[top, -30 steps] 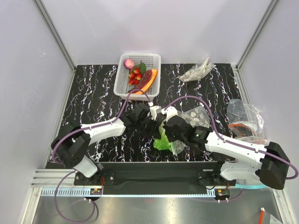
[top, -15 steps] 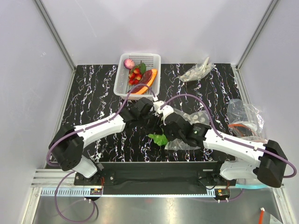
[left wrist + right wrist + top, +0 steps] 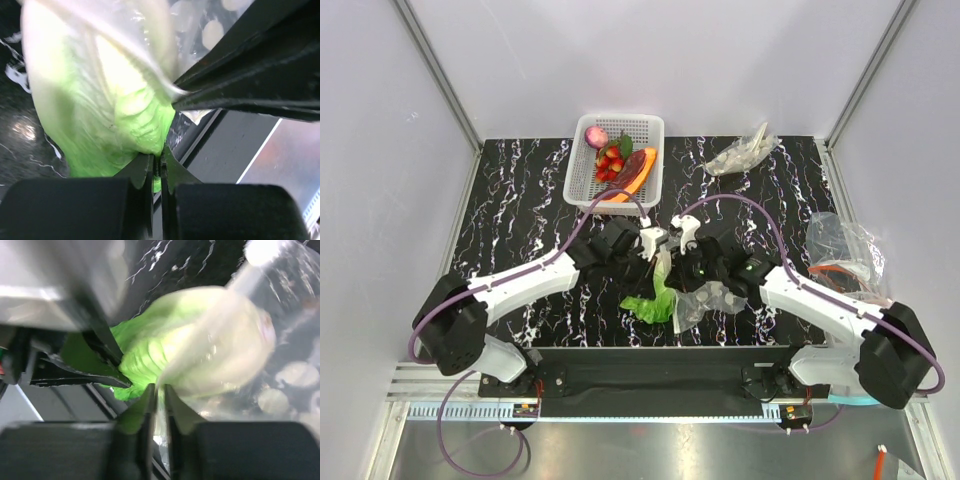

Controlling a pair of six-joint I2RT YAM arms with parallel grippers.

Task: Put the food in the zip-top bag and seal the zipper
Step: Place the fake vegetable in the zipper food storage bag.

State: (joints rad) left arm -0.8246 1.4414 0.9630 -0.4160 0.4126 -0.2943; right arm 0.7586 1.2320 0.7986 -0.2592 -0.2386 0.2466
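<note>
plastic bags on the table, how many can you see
3. A dotted bag at centre front, against the lettuce; a crumpled bag at the back, right of the basket; a clear bag at the right edge. The arms may hide more.

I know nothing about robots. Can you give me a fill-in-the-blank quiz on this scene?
The right gripper is ____ on the clear dotted plastic bag.
The left gripper grips the leafy lettuce head, coloured pale ____.
The small red berries lie ____ the white plastic lattice basket.
Missing words: shut; green; in.
</note>
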